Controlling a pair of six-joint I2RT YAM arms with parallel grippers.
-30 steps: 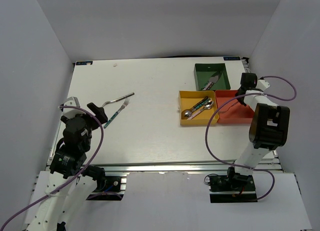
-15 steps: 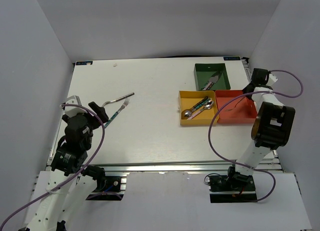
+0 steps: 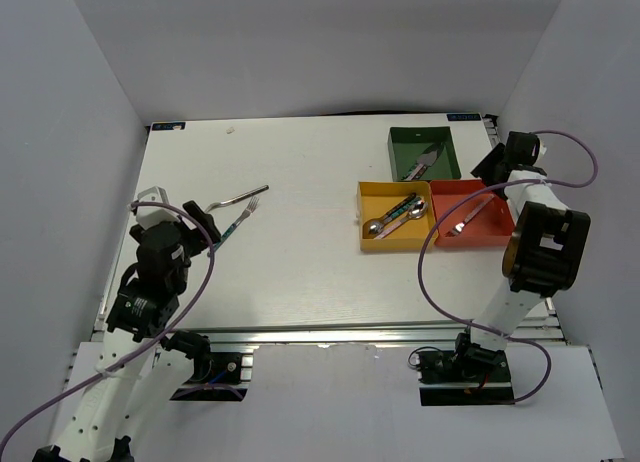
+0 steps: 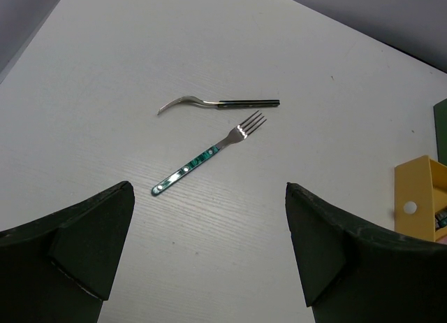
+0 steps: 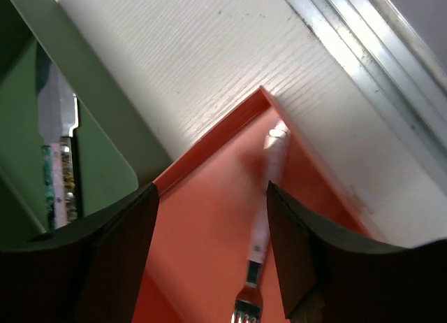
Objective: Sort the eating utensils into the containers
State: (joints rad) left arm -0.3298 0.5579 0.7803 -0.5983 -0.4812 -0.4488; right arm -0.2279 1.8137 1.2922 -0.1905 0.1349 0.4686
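- Eating utensils lie partly sorted: two are loose on the white table (image 3: 300, 272), and the others are in the three trays.
- On the left half of the table, a teal-handled fork (image 4: 209, 154) lies flat with its tines pointing away from the arm.
- Just beyond its tines lies a black-handled utensil (image 4: 220, 103). Its curved head is on edge, so I cannot tell fork from spoon. The two are close together but apart.
- The left gripper (image 4: 208, 204) hangs above the table on the near side of the teal-handled fork. Its jaws are spread wide and hold nothing.
- The red tray (image 5: 209, 246) stands at the right edge of the table, touching the yellow tray (image 3: 372, 194) on its left.
- A pink-handled fork (image 5: 260, 232) lies alone in the red tray, its handle end near the far corner.
- The right gripper (image 5: 209, 197) is above the far end of the red tray. Its jaws are parted and empty, and the fork is below them, untouched.
- The green tray (image 5: 105, 169) sits just behind the other two and holds knives.
- The yellow tray holds spoons (image 3: 395, 217), at least one with a teal handle.
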